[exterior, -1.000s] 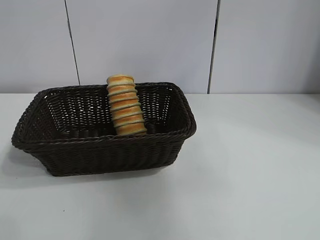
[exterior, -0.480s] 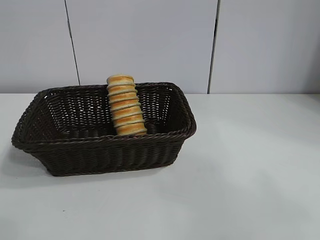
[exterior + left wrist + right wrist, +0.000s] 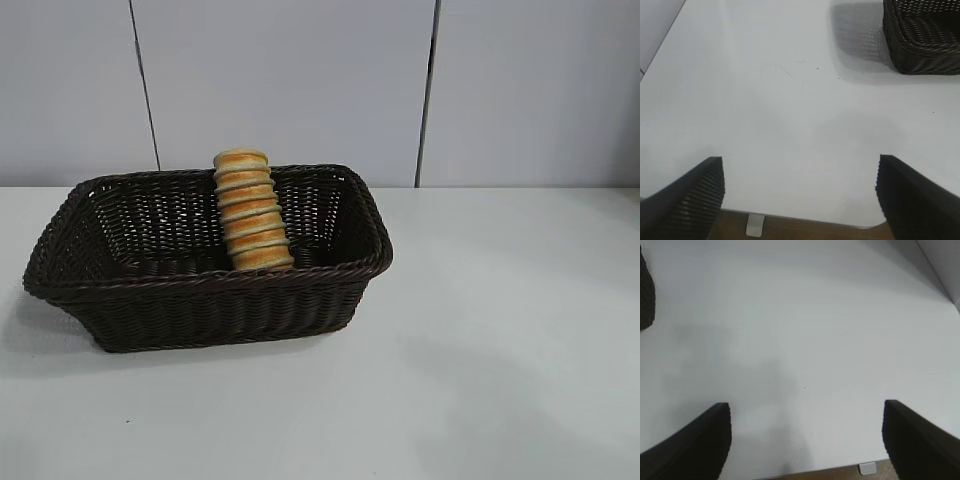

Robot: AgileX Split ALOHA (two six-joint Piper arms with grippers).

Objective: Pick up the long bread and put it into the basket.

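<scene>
while both end effectors point(image 3: 800, 200) point(image 3: 807, 440) gape wide over the smooth white bench point(image 3: 500, 340), the ridged long bread point(image 3: 252, 212) leans in the woven wicker basket point(image 3: 210, 305)

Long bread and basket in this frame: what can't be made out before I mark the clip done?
- Long bread: its lower end is hidden behind the basket near rim in the exterior view, so what it rests on is unclear.
- Basket: only one corner shows in the left wrist view, cut by the edge.
- Left claw and right claw: open over bare table; both arms lie outside the exterior view.
</scene>
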